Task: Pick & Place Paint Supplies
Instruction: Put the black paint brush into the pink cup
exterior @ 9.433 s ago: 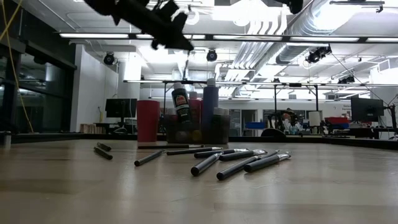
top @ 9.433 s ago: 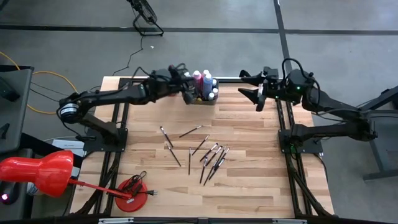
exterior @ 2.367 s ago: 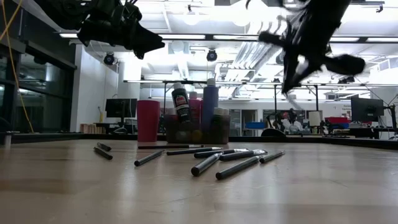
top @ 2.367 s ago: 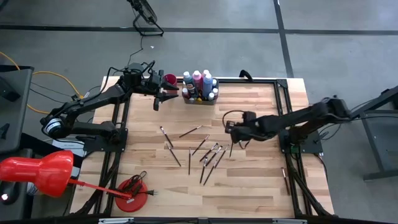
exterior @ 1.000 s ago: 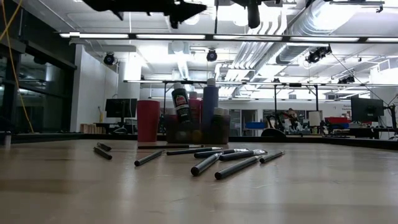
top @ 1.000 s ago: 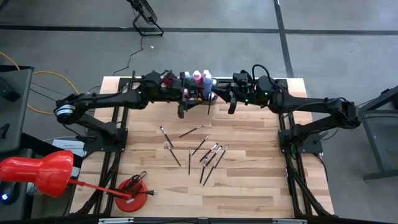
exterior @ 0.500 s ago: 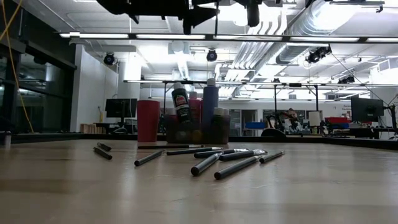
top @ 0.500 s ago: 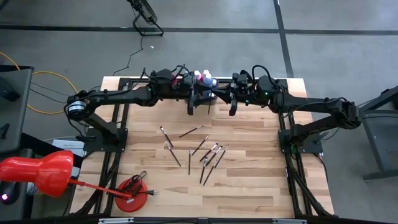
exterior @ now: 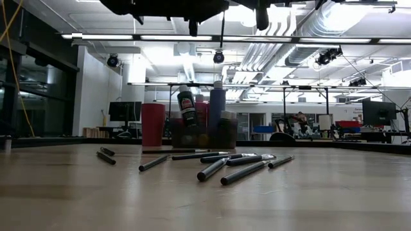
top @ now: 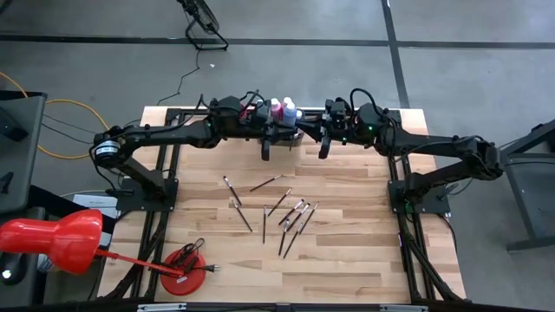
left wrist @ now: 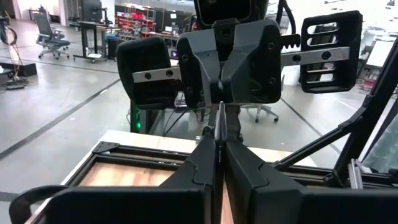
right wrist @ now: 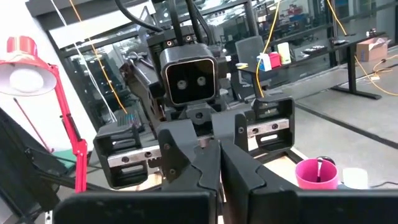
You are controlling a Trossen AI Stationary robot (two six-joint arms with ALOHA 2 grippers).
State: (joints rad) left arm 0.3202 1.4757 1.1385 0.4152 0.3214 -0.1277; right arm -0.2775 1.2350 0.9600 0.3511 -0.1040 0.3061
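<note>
- My left claw (top: 279, 136) hangs above the far edge of the table (top: 347, 260), fingers pinched together on a thin paintbrush (left wrist: 220, 121).
- My right claw (top: 314, 133) faces it nose to nose, clamped on the same brush.
- The paint bottles (top: 282, 107) stand just behind us.
- Loose brushes (top: 290, 215) lie scattered mid-table.

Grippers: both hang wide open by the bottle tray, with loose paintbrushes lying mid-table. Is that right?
Not open: both are shut. The left wrist view shows the left gripper pinching a paintbrush; the right wrist view shows the right gripper closed too. The rest holds.
</note>
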